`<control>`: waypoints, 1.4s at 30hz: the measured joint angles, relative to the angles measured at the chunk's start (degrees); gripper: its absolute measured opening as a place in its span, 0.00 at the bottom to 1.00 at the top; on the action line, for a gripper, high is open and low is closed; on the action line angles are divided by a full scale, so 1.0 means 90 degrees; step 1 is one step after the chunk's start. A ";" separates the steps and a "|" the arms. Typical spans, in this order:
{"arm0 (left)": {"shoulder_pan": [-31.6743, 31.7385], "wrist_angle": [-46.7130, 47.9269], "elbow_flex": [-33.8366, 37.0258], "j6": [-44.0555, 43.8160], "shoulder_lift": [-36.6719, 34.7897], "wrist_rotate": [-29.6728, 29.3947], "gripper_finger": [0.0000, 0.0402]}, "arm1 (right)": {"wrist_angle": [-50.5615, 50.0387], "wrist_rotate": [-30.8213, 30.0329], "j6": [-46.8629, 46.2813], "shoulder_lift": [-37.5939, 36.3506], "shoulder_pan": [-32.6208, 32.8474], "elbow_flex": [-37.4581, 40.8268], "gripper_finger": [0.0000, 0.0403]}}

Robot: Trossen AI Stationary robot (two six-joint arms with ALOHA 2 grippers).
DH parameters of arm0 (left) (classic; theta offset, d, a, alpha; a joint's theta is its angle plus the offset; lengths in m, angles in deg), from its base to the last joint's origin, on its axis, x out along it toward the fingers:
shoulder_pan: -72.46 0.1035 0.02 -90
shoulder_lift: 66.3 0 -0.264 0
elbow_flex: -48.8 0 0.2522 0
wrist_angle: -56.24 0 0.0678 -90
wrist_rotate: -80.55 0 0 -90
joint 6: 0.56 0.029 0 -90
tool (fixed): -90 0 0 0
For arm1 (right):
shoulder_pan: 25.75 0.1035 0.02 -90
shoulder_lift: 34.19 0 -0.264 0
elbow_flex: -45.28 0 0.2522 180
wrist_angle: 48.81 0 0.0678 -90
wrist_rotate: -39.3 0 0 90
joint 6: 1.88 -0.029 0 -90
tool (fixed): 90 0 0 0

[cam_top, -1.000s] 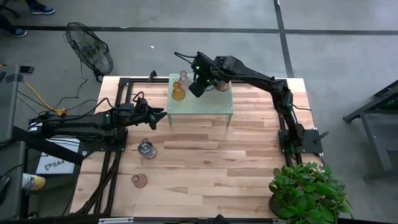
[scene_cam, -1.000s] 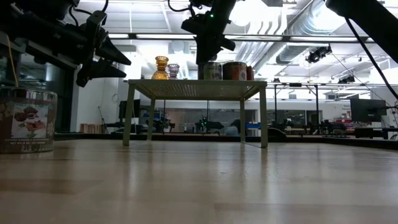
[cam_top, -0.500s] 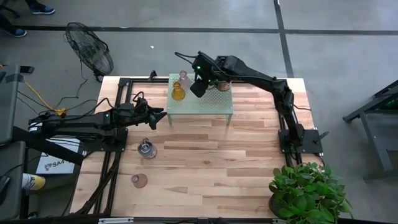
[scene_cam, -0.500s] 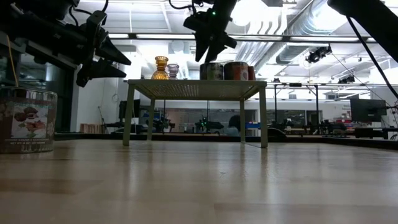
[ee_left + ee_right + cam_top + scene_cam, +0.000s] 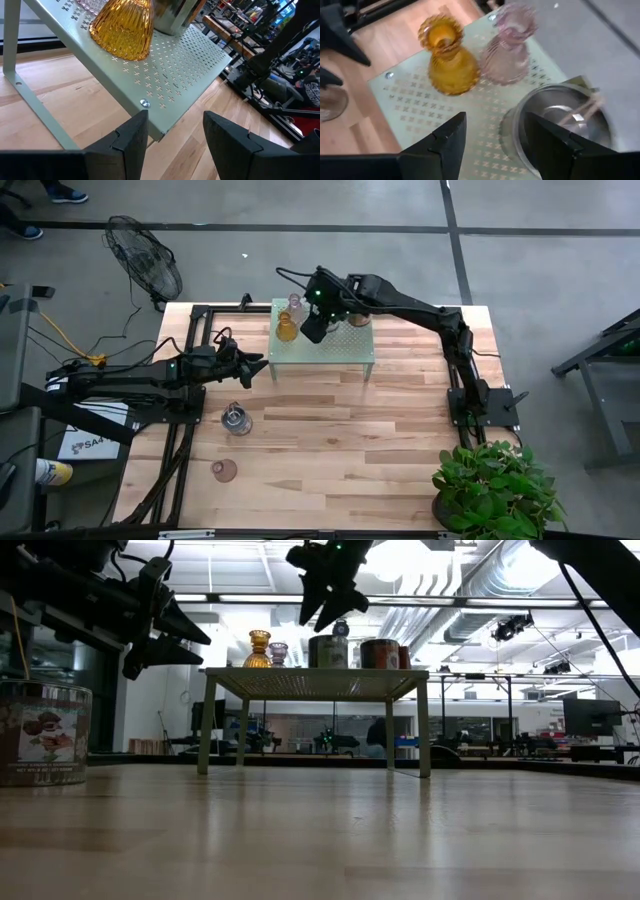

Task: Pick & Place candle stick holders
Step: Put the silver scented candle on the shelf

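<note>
Where the pale green perforated stand (image 5: 335,340) sits at the table's far edge, four candle stick holders rest on top — an amber glass holder (image 5: 449,67), a pink glass holder (image 5: 507,50) just beside it, a silvery metal cup (image 5: 559,127) and a second metal cup with reddish marks (image 5: 379,653). The right gripper (image 5: 313,327) hovers above the stand near the silvery cup, its fingers parted and holding nothing. On the bare wooden table (image 5: 350,450) stand two more holders — a silvery metal one (image 5: 236,420) and a pinkish one (image 5: 224,470). The left gripper (image 5: 262,366) waits just off the stand's near left corner, fingers apart and empty.
</note>
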 joint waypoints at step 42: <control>-0.0002 0.0002 0.0000 -0.0002 0.0000 0.0000 0.46 | -0.2377 -0.1654 -0.0124 -0.1105 0.0260 -0.0010 0.19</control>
